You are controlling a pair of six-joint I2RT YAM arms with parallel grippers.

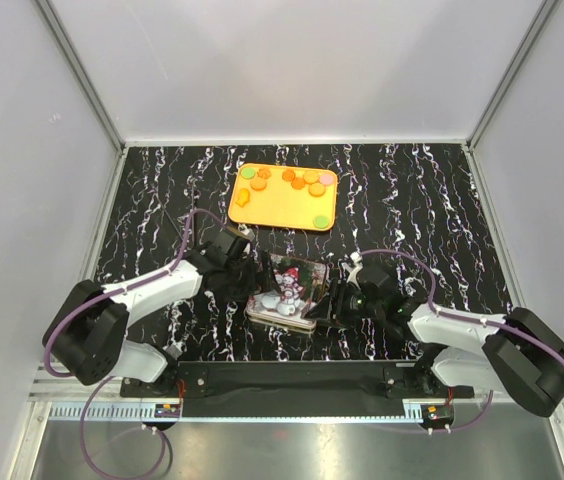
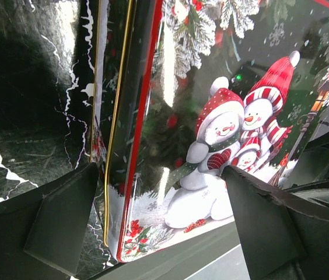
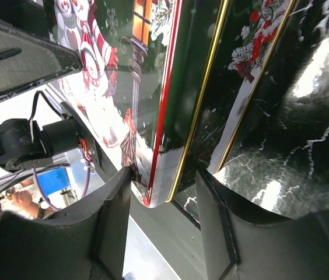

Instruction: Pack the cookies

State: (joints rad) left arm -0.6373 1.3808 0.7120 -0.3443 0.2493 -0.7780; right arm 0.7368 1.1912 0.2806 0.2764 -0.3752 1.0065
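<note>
Cookies (image 1: 292, 181): about ten loose discs in orange, green, pink and yellow, lying on the orange tray (image 1: 280, 216) at the far middle of the counter (image 1: 432, 200). The tray's long axis runs left to right. Neither arm holds a cookie.
Snowman tin (image 1: 286, 290): sits between the tray and the arm bases, flanked by both arms.
Left gripper (image 1: 234, 262): at the tin's left side, jaws spread wide astride the rim.
Right gripper (image 1: 350, 296): at the tin's right side, jaws straddling the rim. You cannot tell whether they pinch it.
Bearing for you: the cookies lie beyond the tin, well apart from both pairs of jaws. The left arm looks slightly nearer the tray.
</note>
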